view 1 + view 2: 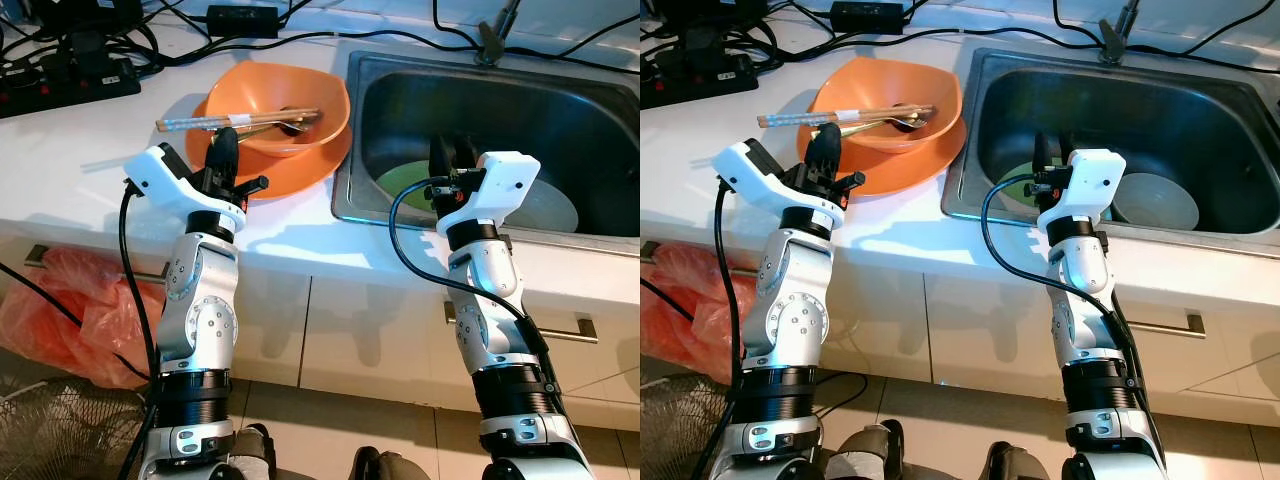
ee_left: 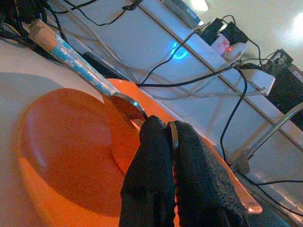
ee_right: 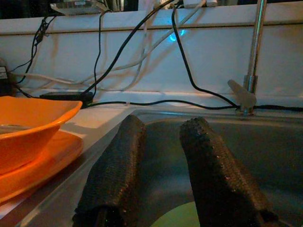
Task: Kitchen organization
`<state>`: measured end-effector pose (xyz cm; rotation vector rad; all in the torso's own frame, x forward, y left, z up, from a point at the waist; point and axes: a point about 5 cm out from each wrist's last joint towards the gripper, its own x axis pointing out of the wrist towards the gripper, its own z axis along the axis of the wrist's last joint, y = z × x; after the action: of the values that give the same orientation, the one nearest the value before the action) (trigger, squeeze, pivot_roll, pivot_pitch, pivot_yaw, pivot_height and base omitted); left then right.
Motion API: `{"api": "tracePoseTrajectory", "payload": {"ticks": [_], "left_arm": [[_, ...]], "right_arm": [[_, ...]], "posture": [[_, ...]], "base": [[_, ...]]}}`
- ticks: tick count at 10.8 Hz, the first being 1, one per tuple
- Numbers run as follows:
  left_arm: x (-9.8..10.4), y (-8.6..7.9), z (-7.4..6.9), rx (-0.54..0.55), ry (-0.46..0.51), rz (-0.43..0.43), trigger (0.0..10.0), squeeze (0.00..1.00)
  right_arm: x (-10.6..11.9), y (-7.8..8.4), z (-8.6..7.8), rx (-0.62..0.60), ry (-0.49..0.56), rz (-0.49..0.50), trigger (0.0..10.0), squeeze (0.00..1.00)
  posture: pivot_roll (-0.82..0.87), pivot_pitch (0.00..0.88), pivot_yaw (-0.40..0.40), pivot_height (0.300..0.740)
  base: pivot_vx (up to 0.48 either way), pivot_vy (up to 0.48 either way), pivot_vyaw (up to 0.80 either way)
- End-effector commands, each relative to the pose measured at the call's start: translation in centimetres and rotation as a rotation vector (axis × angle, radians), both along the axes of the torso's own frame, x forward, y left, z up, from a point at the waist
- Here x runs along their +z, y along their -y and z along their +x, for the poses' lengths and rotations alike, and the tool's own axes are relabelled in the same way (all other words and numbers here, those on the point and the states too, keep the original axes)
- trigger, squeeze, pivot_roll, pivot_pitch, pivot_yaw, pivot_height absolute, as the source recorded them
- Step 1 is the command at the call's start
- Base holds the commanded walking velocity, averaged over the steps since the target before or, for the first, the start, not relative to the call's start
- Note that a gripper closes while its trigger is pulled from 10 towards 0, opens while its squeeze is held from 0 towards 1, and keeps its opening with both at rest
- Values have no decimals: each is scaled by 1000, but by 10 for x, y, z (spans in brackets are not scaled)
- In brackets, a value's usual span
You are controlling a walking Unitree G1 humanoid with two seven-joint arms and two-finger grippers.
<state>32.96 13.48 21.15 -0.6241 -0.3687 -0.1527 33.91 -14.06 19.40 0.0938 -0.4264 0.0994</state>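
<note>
Your left tool is pinched shut on the handle of a utensil in the orange bowl, which sits on an orange plate on the white surface, just beside the sink. Chopsticks and a spoon lie in the bowl. Your right tool hangs open above a green plate in the sink. You appear to be clearing dishes; next, move the held utensil, leaving the bowl on the plate.

Right hand fingers apart over sink, orange bowl beside
</note>
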Motion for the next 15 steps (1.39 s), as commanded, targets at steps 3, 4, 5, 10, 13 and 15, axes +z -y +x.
{"api": "tracePoseTrajectory", "payload": {"ticks": [3,4,5,10,13,15], "left_arm": [[3,8,-4,-24,3,1,10000,0],[7,11,-5,-38,12,1,9333,0],[11,14,-5,-52,23,1,4235,0],[40,20,-3,-8,-7,121,10000,0],[32,21,3,55,-123,415,10000,0],[28,28,1,8,-169,576,10000,0]], "right_arm": [[3,1,0,4,18,5,10000,0],[4,1,1,6,20,5,10000,0],[4,1,1,7,20,4,10000,0],[3,-2,2,19,13,2,10000,0],[3,-3,3,23,9,1,10000,0],[2,-4,3,35,5,-3,10000,0]], "posture": [[210,147,-37,740],[211,143,-38,740],[210,141,-38,740],[215,145,-36,740],[221,147,-35,740],[216,148,-34,740]], "base": [[0,0,0],[0,0,0],[0,0,0],[0,0,0],[0,0,0],[0,0,0]]}}
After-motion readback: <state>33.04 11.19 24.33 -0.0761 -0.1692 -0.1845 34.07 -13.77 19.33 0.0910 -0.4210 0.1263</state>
